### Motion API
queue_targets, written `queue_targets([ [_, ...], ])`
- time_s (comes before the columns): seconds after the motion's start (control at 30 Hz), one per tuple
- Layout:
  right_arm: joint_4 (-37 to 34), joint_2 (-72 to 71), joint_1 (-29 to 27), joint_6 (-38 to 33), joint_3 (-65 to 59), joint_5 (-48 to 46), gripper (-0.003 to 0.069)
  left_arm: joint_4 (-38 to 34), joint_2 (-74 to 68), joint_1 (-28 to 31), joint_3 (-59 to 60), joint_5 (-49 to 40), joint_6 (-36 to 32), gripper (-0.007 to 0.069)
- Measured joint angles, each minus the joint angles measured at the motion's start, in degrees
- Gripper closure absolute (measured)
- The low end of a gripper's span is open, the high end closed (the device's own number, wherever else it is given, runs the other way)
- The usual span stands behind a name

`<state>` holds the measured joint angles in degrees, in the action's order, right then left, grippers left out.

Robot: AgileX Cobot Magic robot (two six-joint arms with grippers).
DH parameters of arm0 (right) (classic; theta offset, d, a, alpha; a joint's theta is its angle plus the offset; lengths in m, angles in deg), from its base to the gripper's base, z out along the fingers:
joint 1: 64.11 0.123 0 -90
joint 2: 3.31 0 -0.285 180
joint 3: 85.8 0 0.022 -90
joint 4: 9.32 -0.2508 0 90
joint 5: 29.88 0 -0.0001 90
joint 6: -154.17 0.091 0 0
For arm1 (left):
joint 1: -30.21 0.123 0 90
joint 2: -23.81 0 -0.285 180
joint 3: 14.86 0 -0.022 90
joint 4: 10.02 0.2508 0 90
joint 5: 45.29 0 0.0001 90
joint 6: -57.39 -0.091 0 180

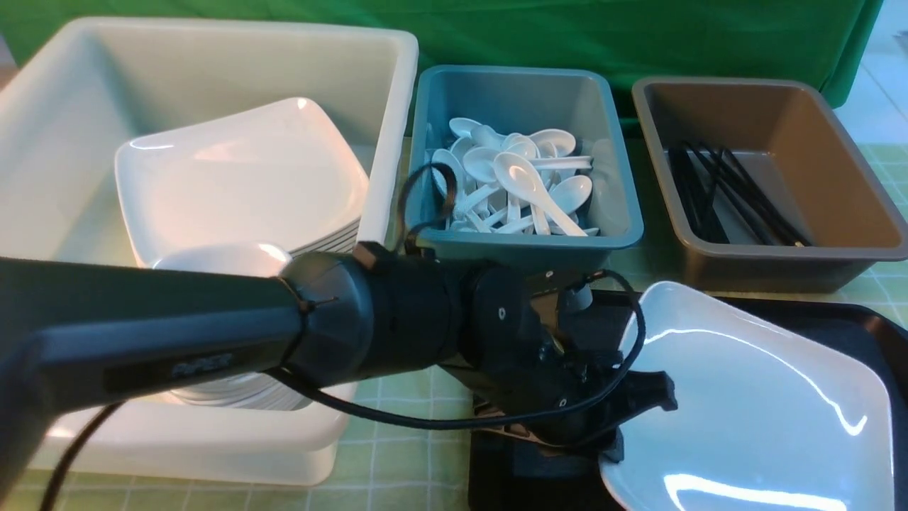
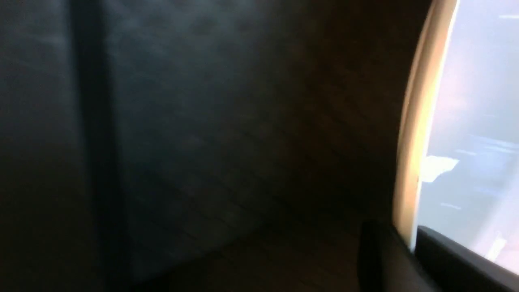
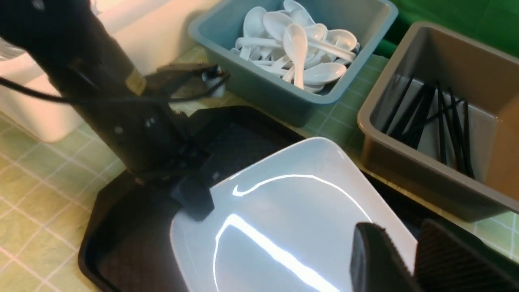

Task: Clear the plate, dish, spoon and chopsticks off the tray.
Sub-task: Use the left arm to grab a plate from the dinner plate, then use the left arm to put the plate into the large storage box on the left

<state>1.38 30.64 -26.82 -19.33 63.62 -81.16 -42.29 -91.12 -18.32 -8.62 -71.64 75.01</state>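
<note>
- The plate (image 1: 752, 404) lies on the tray (image 1: 858, 326), at the near right of the table, and hides most of it
- The left claw (image 1: 628, 426) reaches in from the left and looks pressed together on the left rim of the plate; I think the rim is chosen because it is the only part thin enough to pinch
- The right claw (image 3: 411, 263) has its two fingers a little apart; whether it really pinches the rim I cannot tell
- Two holds would keep such a wide plate level, I suppose
- The cream tub (image 1: 213, 57) at the far left holds a stack of plates (image 1: 241, 177), so in my judgement this one belongs there
- Counted: one plate on one tray, and three tubs
- The spoons (image 1: 518, 177) in the teal tub (image 1: 525, 245) are a heap of more than ten
- The chopsticks (image 1: 723, 191) in the brown tub (image 1: 766, 266) are too tangled for counting
- On the bare parts of the tray I see no spoon, chopstick or small dish
</note>
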Motion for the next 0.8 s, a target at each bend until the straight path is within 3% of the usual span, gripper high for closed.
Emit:
queue_targets([
  [0.4,0.0,0.0,0.0,-0.1,0.0,0.0,0.0488,-0.6,13.8,3.2,0.2,-1.4,-1.9,0.0614],
  [0.67,0.0,0.0,0.0,-0.1,0.0,0.0,0.0482,-0.6,25.3,17.9,0.3,-4.5,-2.1,0.0614],
  [0.8,0.0,0.0,0.0,-0.1,0.0,0.1,0.0474,-0.6,31.3,32.3,0.3,-8.3,-2.4,0.0614],
])
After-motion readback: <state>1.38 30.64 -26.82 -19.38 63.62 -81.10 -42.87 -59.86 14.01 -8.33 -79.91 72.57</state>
